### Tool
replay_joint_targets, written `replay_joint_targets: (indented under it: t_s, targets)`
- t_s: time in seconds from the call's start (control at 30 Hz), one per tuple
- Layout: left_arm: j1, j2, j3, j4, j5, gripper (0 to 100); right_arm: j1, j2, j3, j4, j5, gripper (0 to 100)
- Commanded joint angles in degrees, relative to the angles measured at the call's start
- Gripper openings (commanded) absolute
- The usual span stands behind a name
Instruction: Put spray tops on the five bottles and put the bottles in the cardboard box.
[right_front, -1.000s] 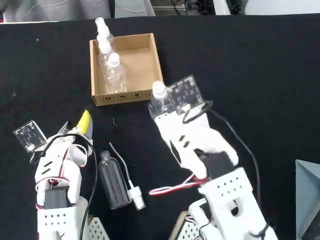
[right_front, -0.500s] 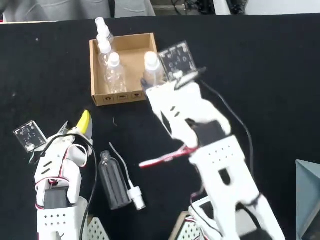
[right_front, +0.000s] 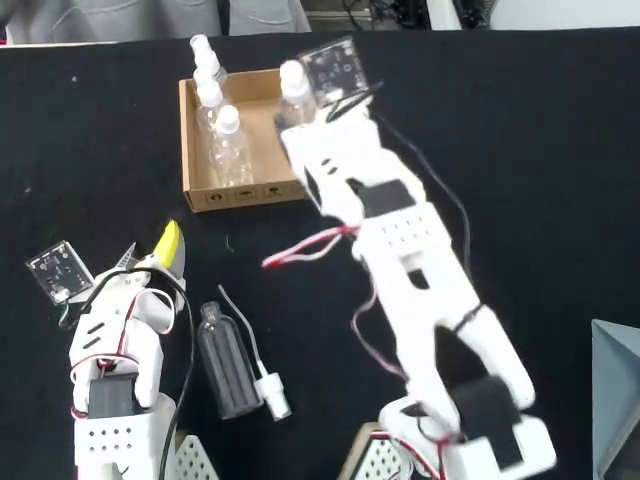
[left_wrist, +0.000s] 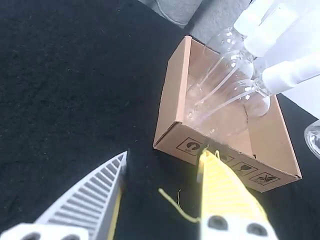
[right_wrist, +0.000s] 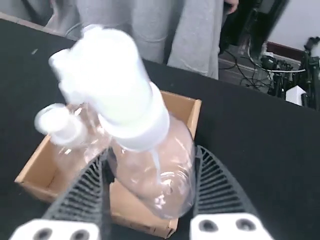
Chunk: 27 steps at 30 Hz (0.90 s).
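Bottles in box; lone bottle before it

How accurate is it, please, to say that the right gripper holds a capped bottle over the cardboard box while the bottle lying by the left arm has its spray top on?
One detail is wrong. In the high view the lying bottle has a bare neck, and its spray top lies loose beside it. The rest stands: the right gripper holds a capped bottle over the cardboard box.

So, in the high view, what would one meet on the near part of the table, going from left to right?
left gripper → uncapped bottle, lying on its side → loose spray top → right arm
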Motion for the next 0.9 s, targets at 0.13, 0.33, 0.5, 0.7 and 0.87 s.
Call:
replay_joint_targets:
  t_s: [0.13,0.33,0.5,0.7,0.87]
  targets:
    - [-0.66,-0.62,1.27,-1.49,-0.44,21,3.69,9.36,-12.70,-5.54,-4.22,7.8]
    - [-0.66,-0.62,1.27,-1.49,-0.44,21,4.40,18.59,-21.76,-6.68,-7.82,7.8]
    - [-0.66,-0.62,1.27,-1.49,-0.44,21,5.01,27.03,-29.49,-7.03,-8.00,7.8]
    - [-0.66,-0.62,1.27,-1.58,-0.44,21,5.01,34.42,-34.15,-12.04,-8.00,7.8]
    - [-0.66,-0.62,1.27,-1.58,-0.44,21,5.01,35.21,-34.51,-13.01,-8.00,7.5]
